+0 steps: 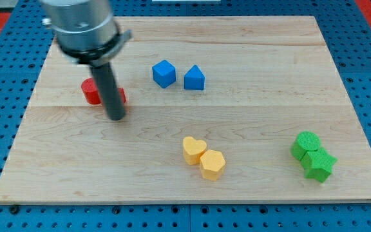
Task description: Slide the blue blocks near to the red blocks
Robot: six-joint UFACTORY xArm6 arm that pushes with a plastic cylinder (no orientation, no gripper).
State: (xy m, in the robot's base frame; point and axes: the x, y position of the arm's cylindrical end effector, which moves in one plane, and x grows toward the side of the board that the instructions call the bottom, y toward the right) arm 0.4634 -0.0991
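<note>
Where my tip [116, 117] rests: red blocks [92, 91] just behind.

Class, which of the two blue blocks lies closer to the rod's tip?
The blue cube, the left one of the pair; the blue wedge-shaped block sits farther right of my tip.

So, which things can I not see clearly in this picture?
- Red blocks: in the camera view the rod hides their middle, so shapes and count are unclear.
- My tip: motion-blurred; whether it touches the red blocks is unclear.
- Arm: blurred and cut off by the view's top edge.
</note>
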